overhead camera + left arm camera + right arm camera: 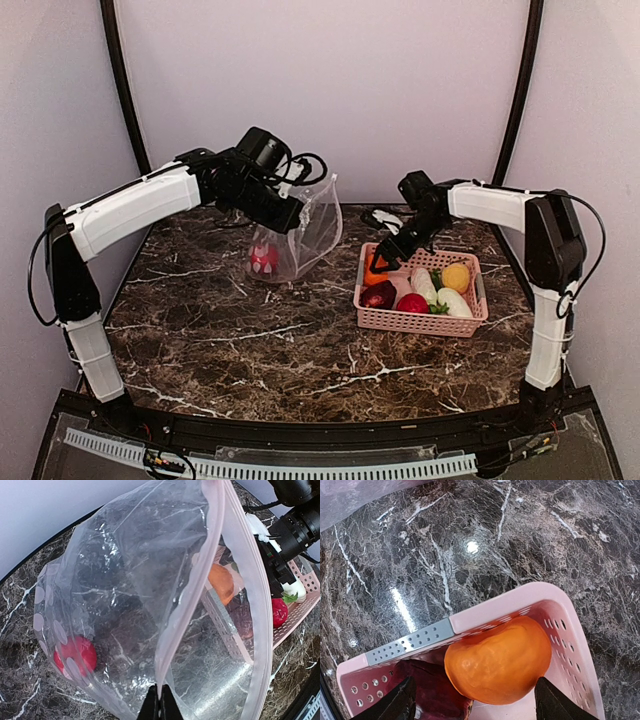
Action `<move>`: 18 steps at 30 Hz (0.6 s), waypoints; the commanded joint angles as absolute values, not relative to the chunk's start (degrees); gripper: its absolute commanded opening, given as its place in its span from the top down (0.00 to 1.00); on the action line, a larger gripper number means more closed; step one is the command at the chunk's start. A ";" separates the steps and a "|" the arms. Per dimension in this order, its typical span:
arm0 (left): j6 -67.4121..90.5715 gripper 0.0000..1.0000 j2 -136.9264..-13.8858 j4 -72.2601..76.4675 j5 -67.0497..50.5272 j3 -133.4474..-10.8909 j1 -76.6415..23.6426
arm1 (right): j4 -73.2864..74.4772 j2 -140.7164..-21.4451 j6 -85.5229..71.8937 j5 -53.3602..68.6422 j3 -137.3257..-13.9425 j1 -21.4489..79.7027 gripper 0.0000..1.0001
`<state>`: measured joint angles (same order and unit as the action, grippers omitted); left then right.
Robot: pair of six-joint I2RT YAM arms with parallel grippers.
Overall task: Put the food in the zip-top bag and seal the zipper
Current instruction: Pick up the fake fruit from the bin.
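A: Where's the orange piece (497,662)?
B: In the pink basket's (520,605) corner, between the right gripper's (475,700) wide-spread fingers (395,702).
A: And the zip-top bag (125,580)?
B: Left of the basket, its zipper (187,605) pinched in the closed left gripper (161,702).

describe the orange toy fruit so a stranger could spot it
Find the pink slotted basket on the marble table, right side. The orange toy fruit sits in its far-left corner, next to a dark maroon piece, and is the only orange piece.
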<state>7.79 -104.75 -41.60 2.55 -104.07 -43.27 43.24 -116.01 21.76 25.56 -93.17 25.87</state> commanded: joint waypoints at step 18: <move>10.86 0.99 -100.02 -40.46 2.46 -101.87 -42.93 | 39.29 -117.71 19.61 22.47 -93.05 26.79 0.40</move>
